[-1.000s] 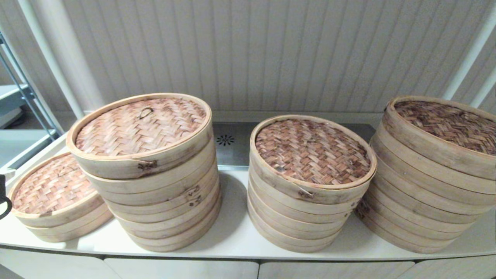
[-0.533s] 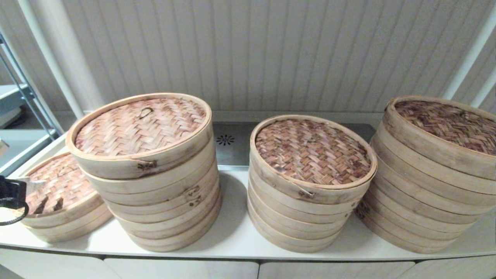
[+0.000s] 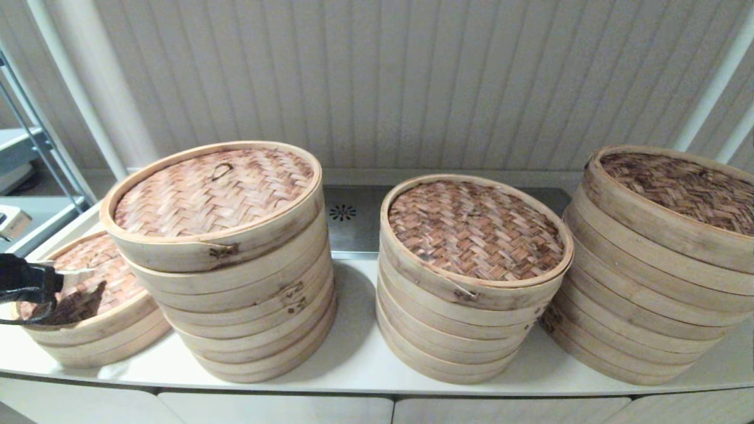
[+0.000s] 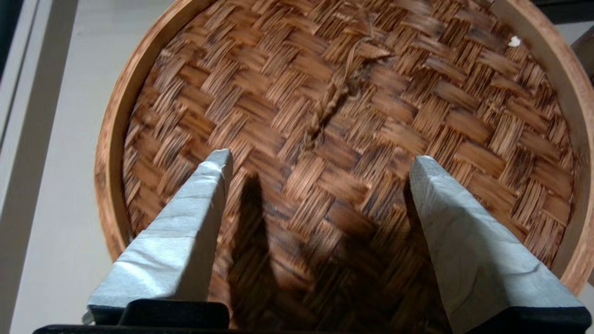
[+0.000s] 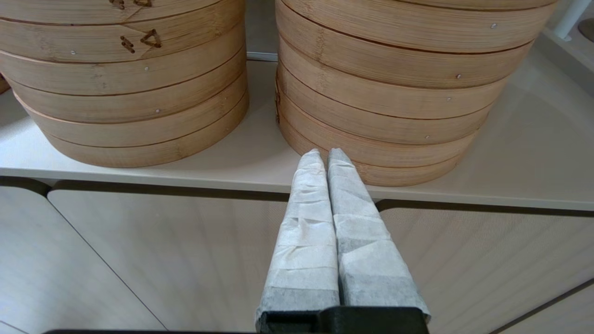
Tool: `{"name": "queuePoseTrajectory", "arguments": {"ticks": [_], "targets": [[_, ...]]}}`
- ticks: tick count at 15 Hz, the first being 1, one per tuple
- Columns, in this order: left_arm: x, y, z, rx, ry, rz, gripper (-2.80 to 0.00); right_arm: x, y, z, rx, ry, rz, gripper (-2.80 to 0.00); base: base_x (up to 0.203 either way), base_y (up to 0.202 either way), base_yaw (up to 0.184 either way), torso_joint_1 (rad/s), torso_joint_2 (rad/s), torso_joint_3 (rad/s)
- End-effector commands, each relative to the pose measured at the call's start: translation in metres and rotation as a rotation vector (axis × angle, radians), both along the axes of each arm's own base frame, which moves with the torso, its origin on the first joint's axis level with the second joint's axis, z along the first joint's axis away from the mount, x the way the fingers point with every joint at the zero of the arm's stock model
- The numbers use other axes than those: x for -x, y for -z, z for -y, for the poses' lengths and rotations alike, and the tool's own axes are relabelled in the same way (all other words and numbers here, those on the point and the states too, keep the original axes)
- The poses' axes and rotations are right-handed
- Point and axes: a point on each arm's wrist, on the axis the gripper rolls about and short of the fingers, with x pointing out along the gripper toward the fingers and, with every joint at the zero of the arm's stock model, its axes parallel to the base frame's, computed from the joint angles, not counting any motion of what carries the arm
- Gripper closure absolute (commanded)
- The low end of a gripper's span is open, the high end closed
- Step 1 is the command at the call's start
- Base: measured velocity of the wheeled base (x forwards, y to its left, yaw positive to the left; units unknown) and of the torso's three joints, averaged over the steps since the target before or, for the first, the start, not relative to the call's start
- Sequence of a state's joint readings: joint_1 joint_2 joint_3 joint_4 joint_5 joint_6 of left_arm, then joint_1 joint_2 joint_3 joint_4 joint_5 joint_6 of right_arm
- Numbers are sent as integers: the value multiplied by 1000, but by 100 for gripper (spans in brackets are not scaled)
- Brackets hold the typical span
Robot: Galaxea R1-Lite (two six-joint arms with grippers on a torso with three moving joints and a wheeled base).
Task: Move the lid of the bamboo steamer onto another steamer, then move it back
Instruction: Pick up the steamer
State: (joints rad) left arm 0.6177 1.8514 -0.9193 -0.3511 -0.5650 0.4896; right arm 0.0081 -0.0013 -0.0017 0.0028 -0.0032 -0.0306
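The left gripper (image 4: 318, 160) hangs spread wide over the woven top of the bamboo steamer lid (image 4: 334, 139), grasping nothing, its two padded fingers (image 4: 185, 241) straddling the braided cord handle (image 4: 341, 93) that runs across the lid's middle. In the head view this gripper (image 3: 65, 274) shows at the far left edge, above the low steamer stack (image 3: 88, 321) whose lid (image 3: 112, 277) it is aimed at. Whether the fingertips already touch the weave is hard to judge; their shadows lie close beneath them, so they appear just above it.

The step in hand looks like the approach to the first pick. To do it well, the gripper should centre on the cord handle, come down until the fingers bracket it, then close firmly on it. A lift straight up should free the rim cleanly from the basket below.

Just beside this low stack stands the taller steamer (image 3: 224, 259), a likely place to set the lid down. Two more stacks (image 3: 471, 277) stand further along the desk (image 3: 353, 359).

The right gripper (image 5: 320, 155) is parked in front of the stacks, fingers pressed together and holding nothing.
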Motion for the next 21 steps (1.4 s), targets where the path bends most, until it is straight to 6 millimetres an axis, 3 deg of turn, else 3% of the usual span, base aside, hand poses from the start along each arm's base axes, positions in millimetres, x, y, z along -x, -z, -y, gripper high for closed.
{"name": "queuePoseTrajectory", "arguments": {"ticks": [1,7,12,13,21], "targets": [[-10,7,-6,20,23,-2,-280,0,0,0,0,-1,0,0,0,0,0,0,0,0],[-34,10,1,43,51,7,-280,0,0,0,1,-1,0,0,0,0,0,0,0,0],[-42,13,2,61,53,4,-280,0,0,0,2,-1,0,0,0,0,0,0,0,0],[-42,15,2,64,50,-1,0,0,0,0,0,-1,0,0,0,0,0,0,0,0],[-47,23,-2,95,21,-13,0,0,0,0,0,-1,0,0,0,0,0,0,0,0]]}}
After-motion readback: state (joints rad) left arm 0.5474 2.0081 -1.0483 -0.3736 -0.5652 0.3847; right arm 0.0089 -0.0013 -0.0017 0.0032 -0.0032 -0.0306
